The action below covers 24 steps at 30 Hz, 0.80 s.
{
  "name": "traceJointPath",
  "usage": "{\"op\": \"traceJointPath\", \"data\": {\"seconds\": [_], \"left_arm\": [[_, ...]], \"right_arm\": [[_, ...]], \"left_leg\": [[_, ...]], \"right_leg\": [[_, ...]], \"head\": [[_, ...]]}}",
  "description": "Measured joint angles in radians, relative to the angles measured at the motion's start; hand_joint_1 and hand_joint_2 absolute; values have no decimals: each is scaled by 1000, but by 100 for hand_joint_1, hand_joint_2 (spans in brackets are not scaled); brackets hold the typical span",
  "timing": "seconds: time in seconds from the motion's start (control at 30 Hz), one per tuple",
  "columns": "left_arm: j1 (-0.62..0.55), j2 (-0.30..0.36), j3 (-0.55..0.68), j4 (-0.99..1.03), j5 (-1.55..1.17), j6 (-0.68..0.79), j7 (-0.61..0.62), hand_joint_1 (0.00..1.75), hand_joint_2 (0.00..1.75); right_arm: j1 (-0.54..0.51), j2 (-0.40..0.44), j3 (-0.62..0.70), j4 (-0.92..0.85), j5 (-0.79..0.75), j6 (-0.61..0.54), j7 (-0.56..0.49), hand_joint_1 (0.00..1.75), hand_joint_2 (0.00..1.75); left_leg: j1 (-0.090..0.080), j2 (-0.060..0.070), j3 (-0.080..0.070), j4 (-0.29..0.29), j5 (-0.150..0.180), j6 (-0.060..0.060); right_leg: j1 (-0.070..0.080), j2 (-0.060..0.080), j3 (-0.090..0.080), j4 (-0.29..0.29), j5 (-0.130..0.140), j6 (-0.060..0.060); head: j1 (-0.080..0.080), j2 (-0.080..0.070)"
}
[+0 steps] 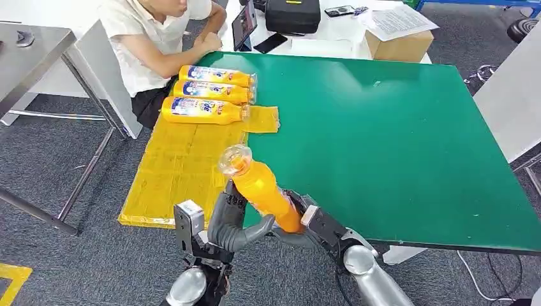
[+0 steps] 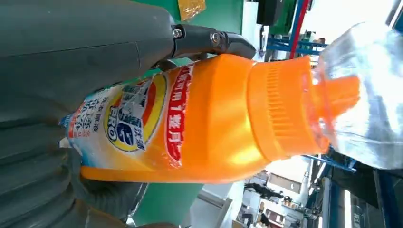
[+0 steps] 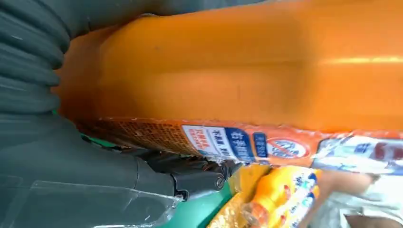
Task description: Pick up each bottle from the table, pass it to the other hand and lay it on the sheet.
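Observation:
An orange bottle (image 1: 263,190) with a clear cap tilts up over the table's near edge, cap pointing away from me. My left hand (image 1: 231,222) grips its upper body from the left, thumb curled beneath. My right hand (image 1: 311,222) holds the base from the right. In the left wrist view the labelled bottle (image 2: 204,118) lies in the left hand (image 2: 71,57), with a dark finger over it. The right wrist view has the bottle (image 3: 247,71) pressed against the right hand (image 3: 71,161). Three matching bottles (image 1: 204,93) lie side by side at the far end of the yellow sheet (image 1: 178,167).
The green table (image 1: 383,140) spreads to the right. A person (image 1: 156,38) sits at the far left corner, arms by the laid bottles. A cardboard box (image 1: 399,44), a tablet (image 1: 244,25) and a black bag (image 1: 292,15) stand behind the table. A metal table (image 1: 32,44) is at the left.

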Motion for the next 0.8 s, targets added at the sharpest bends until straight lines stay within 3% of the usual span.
{"op": "traceJointPath", "data": {"seconds": [0.1, 0.17, 0.2, 0.27, 0.4, 0.43, 0.47, 0.5, 0.7, 0.73, 0.8], "left_arm": [[1, -6, 5, 0, 37, 24, 14, 0, 175], [-1, -9, 11, 0, 53, 29, 14, 28, 175], [-3, -9, 13, 0, 55, 31, 18, 31, 175], [-11, -8, 14, 5, 72, 30, 58, 2, 175], [-49, -6, 8, 64, 70, 29, 76, 0, 175], [-57, -6, 7, 77, 70, 28, 76, 10, 175], [-63, -6, 6, 91, 73, 25, 78, 147, 175], [-70, -6, 6, 103, 82, 18, 81, 175, 175], [-91, -5, 21, 138, 142, -45, 82, 175, 175], [-91, -4, 23, 138, 143, -55, 76, 175, 175], [-91, -2, 24, 134, 141, -62, 68, 175, 175]], "right_arm": [[-1, 9, 24, 8, 40, -19, 0, 175, 175], [-6, 18, 45, 13, 61, -31, 0, 175, 175], [-11, 20, 53, 15, 69, -37, 0, 175, 175], [-21, 23, 71, 19, 74, -53, 0, 175, 175], [-43, 26, 103, 24, 86, -84, 9, 175, 175], [-48, 25, 109, 24, 90, -88, 13, 175, 175], [-54, 25, 117, 24, 92, -92, 15, 175, 175], [-58, 25, 124, 24, 94, -94, 16, 175, 175], [-78, 25, 149, 24, 82, -90, 16, 175, 175], [-82, 23, 153, 24, 77, -90, 16, 157, 175], [-86, 22, 158, 24, 69, -90, 13, 5, 175]], "left_leg": [[0, 0, 0, 0, 0, 0], [0, 0, 0, 0, 0, 0], [0, 0, 0, 0, 0, 0], [0, 0, 0, 0, 0, 0], [0, 0, 0, 0, 0, 0], [0, -1, 0, 0, 0, 0], [0, -1, 0, 0, 0, 0], [0, -1, 0, 0, 0, 0], [0, -1, -1, 0, 0, 0], [0, -1, -1, 0, 0, 0], [0, -2, -1, 0, 0, 0]], "right_leg": [[0, 0, 0, 0, 0, 0], [0, 0, 0, 0, 0, 0], [0, 0, 0, 0, 0, 0], [0, 0, 0, 0, 0, 0], [0, 0, 0, 0, 0, 0], [0, 0, 0, 0, 0, 0], [0, 0, 0, 0, 0, 0], [0, 0, 0, 0, 0, 0], [0, 0, 0, 0, 0, 0], [0, 0, 0, 0, 0, 0], [0, -1, 0, 0, 0, 0]], "head": [[0, 0], [0, 0], [0, 0], [0, 0], [0, 0], [0, 0], [0, 0], [0, 0], [0, 0], [0, 0], [0, 0]]}}
